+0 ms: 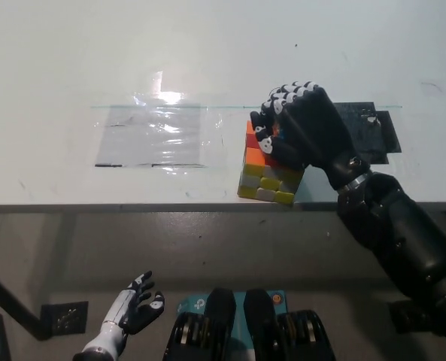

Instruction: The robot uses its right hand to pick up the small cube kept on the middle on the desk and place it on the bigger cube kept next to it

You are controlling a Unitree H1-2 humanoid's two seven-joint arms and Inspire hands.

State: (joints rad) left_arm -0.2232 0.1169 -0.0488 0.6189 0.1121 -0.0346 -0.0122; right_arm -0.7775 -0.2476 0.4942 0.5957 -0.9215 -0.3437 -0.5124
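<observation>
While the white left hand (136, 304) is idling open below the table edge, you are lowering the black right hand (301, 128) onto the bigger cube (266, 171) near the table (72, 60) front. Its fingers (271, 120) are staying curled; the small cube is hidden, so seat it squarely before releasing. Clear film (151, 135) is lying left.

You will find no legible text, number or brand here. The only candidate is the blue printed sheet (271, 299) on the floor at six o'clock, which carries pale marks too small and too covered to read. The multicoloured puzzle cube (265, 177) near centre bears plain colour tiles, with no lettering visible.
</observation>
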